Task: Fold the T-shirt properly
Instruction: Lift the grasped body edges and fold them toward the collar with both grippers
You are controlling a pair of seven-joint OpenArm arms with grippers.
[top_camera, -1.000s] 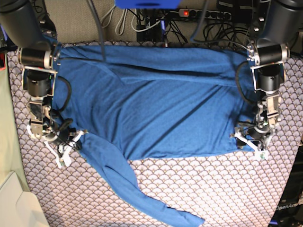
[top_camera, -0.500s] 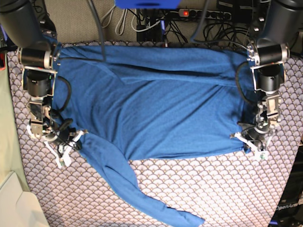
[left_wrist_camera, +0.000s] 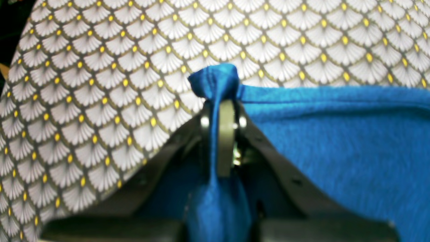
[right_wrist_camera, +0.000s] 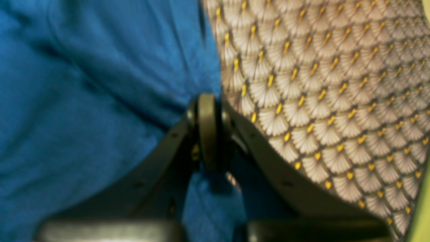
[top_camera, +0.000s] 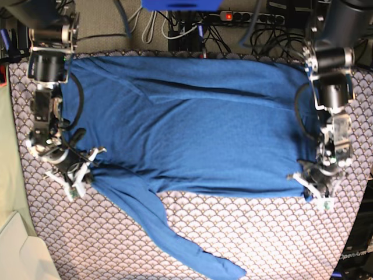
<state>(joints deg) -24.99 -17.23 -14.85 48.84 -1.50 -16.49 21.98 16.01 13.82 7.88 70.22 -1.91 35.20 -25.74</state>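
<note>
T-shirt is lying spread flat across the tablecloth, filling most of the upper half in the base view, hem edge running along the lower side. One long sleeve is trailing off from the body's 7 o'clock corner down toward 5 o'clock, ending near the bottom edge of the view.

Left gripper is sitting at the shirt's 4 o'clock corner in the base view. In the left wrist view the left gripper is pressed together, pinching a bunched corner of the T-shirt; a knot of blue fabric is poking up past the tips at 12 o'clock and more is hanging down between the jaws. Tablecloth is showing all round from 9 to 1 o'clock.

Right gripper is sitting at the shirt's 8 o'clock edge, just beside where the sleeve is starting. In the right wrist view the right gripper is closed tight right at the fabric edge, T-shirt at 9 o'clock, tablecloth at 3 o'clock. Blue cloth is showing below the tips, so it is gripping the shirt edge; view is blurry.
</note>
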